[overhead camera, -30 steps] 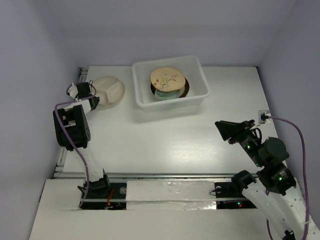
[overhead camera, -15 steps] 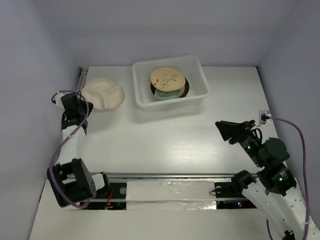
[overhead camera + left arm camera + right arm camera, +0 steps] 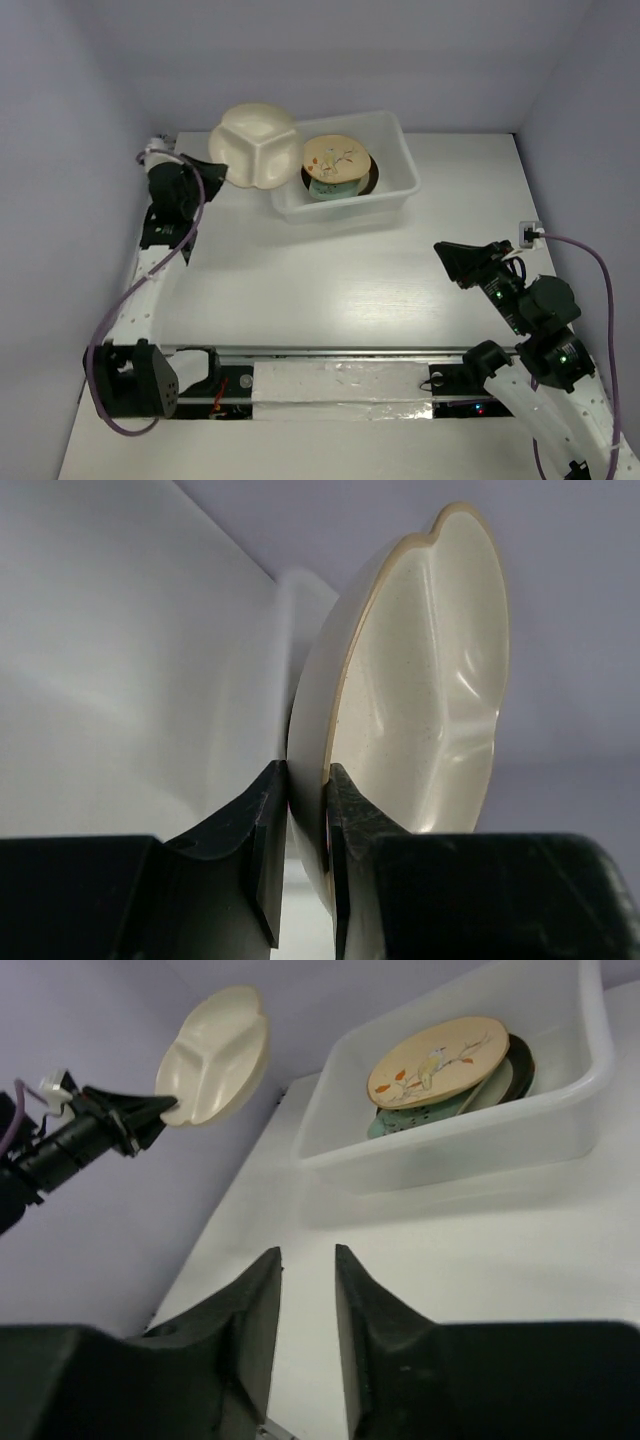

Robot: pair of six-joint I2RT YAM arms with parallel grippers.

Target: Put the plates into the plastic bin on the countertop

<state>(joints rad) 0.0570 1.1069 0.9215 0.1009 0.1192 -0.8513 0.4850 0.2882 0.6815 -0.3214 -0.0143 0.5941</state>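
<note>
My left gripper (image 3: 214, 170) (image 3: 305, 775) is shut on the rim of the cream divided plate (image 3: 258, 147) (image 3: 420, 680). It holds the plate tilted in the air just left of the plastic bin (image 3: 345, 208). The right wrist view also shows that plate (image 3: 215, 1055) held high beside the bin (image 3: 450, 1145). Inside the bin lie a cream floral plate (image 3: 335, 157) (image 3: 435, 1060) on top, a pale teal plate (image 3: 324, 190) under it and a dark-rimmed one (image 3: 373, 176) below. My right gripper (image 3: 450, 258) (image 3: 307, 1250) hovers open over the countertop (image 3: 330, 280), nothing between its fingers.
A metal rail (image 3: 330, 352) runs along the near edge of the countertop. Purple-grey walls close in the back and both sides. A cable and socket (image 3: 528, 233) sit at the right edge, near my right arm.
The left arm has lifted the divided plate off the countertop and carried it up and to the right, to the bin's left end. The right arm has stayed in place.
</note>
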